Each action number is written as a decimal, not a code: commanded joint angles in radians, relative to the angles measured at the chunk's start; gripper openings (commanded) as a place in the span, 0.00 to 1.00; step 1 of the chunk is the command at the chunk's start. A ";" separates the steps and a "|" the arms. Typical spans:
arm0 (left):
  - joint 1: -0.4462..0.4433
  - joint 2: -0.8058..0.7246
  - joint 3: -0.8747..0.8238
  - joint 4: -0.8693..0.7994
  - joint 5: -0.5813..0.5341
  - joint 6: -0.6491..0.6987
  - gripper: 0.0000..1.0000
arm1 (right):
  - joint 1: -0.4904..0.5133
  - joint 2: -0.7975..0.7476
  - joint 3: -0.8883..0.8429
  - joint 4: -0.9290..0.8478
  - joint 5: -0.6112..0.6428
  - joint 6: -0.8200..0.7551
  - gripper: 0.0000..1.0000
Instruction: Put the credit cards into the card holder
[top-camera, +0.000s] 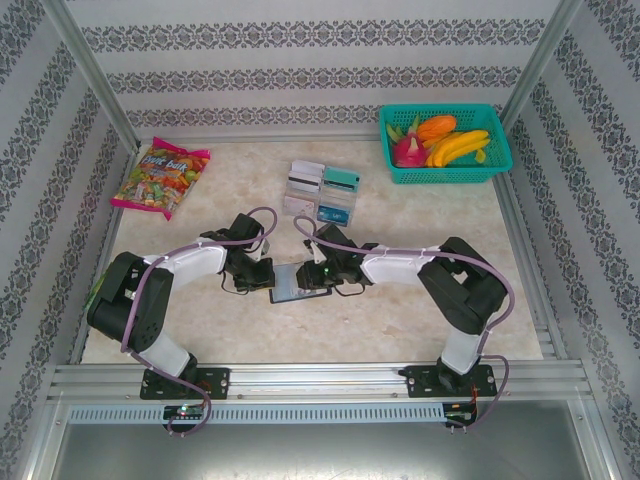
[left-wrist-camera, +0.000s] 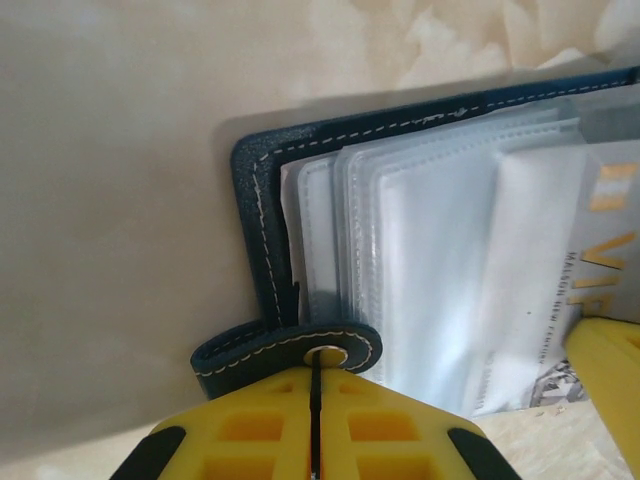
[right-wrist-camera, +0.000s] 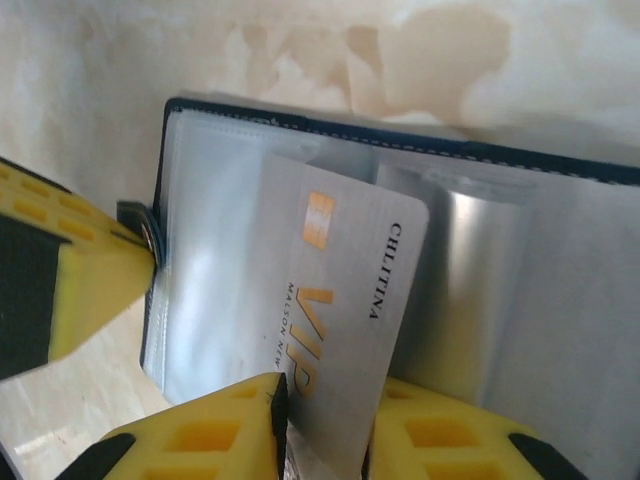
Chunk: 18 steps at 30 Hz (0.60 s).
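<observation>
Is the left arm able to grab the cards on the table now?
Probably not yet. The left gripper is shut on the tab of the holder, so it would have to let go first. The cards lie close by, beyond it.

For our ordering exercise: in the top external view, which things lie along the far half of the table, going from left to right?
candy bag → credit cards → teal basket

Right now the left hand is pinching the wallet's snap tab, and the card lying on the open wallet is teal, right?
Not quite. The left hand does pinch the snap tab of the open wallet, but the card lying on it is white with gold VIP letters, not teal. The right wrist view shows it.
</observation>
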 joint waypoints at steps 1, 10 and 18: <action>-0.005 -0.026 0.013 0.004 -0.015 -0.001 0.10 | -0.001 -0.031 0.037 -0.120 0.050 -0.055 0.28; -0.005 -0.031 0.003 0.007 -0.014 -0.004 0.10 | 0.012 -0.019 0.094 -0.191 0.076 -0.084 0.31; -0.004 -0.017 0.009 0.015 -0.004 -0.002 0.10 | 0.026 0.020 0.132 -0.207 0.094 -0.091 0.19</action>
